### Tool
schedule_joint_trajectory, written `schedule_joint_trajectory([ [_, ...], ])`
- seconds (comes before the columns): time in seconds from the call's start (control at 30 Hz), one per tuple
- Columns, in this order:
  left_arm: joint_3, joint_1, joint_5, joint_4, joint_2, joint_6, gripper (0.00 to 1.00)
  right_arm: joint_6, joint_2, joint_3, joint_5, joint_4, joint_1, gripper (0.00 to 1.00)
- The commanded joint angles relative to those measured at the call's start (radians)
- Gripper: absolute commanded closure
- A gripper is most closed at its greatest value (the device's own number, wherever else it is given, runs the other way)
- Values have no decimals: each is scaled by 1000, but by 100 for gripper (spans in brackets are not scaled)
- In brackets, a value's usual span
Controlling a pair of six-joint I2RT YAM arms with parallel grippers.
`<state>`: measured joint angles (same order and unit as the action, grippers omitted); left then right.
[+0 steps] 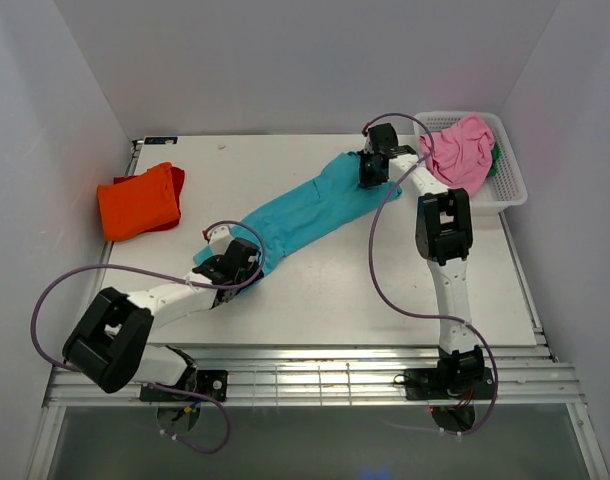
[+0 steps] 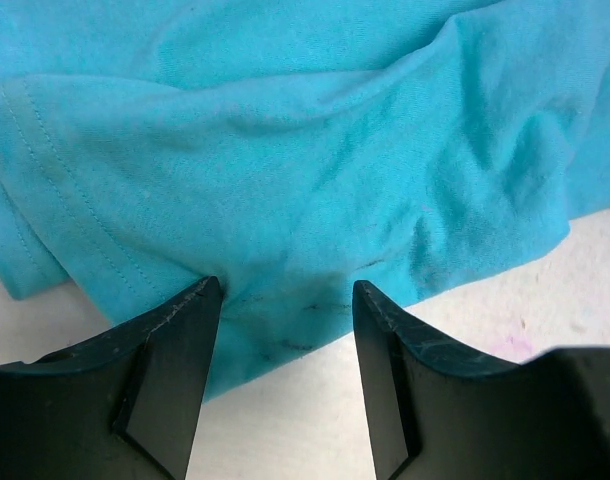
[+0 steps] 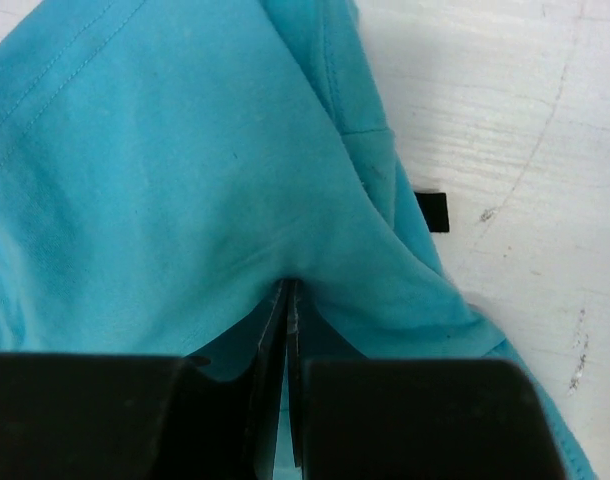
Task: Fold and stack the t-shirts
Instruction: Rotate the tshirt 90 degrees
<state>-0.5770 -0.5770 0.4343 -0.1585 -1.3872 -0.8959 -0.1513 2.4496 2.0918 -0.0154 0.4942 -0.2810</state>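
Left end effector (image 2: 287,300), jaws apart, straddled the near edge of the teal t-shirt (image 1: 305,215) lying stretched across the counter (image 1: 385,290), its far end clamped by the right end effector (image 3: 288,300); with flattening before folding apparently in hand, the left likely needed to close next.

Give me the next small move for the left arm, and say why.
Probably close the left end effector on the near edge of the teal t-shirt. Its fingers stand open astride that edge, while the right end effector is shut on the far end. With both ends gripped, the shirt could be spread for folding.
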Motion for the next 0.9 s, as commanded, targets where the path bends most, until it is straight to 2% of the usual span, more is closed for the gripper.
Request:
schedule_joint_trajectory([
  [0.0,83,-43,-100,-208,57,-92,34,-17,49,56,-38,-13,-3,92],
  [0.3,213,-142,-160,-297,295,-224,37,-27,68,54,-72,-51,-6,92],
  [0.4,217,-199,-161,-325,312,-264,37,-25,75,71,-87,-59,-6,91],
  [0.63,166,-382,-131,-339,255,-340,38,-51,97,85,-169,-103,-7,85],
  [0.87,31,-581,-94,-349,68,-437,38,-109,117,96,-248,-172,-6,83],
])
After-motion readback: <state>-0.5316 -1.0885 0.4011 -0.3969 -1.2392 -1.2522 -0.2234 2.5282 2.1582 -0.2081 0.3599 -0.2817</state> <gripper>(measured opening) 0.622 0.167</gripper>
